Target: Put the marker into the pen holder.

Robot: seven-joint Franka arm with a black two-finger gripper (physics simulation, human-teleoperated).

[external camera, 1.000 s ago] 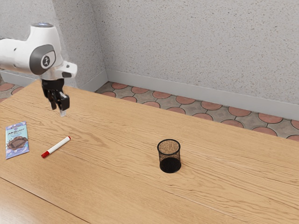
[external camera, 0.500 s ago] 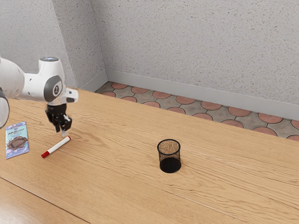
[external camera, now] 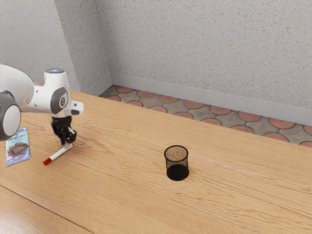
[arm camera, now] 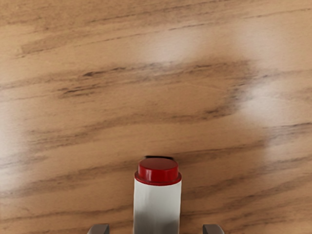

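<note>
My gripper [external camera: 67,144] is low over the end of the marker [external camera: 57,155] nearer the wall, its fingertips close to the tabletop. White-bodied with red ends, the marker lies flat on the wood. In the wrist view the gripper [arm camera: 156,229] is open, a fingertip on either side of the marker [arm camera: 157,207] with gaps between. The black mesh pen holder [external camera: 177,164] stands upright, just right of the exterior view's centre.
A chocolate bar in a blue and purple wrapper [external camera: 17,150] lies on the wooden table [external camera: 122,195], at the exterior view's left. A speckled wall rises behind the table.
My hand has come down from high above the table to the marker, shifting slightly to the exterior view's right. The marker, pen holder and chocolate bar have stayed put.
</note>
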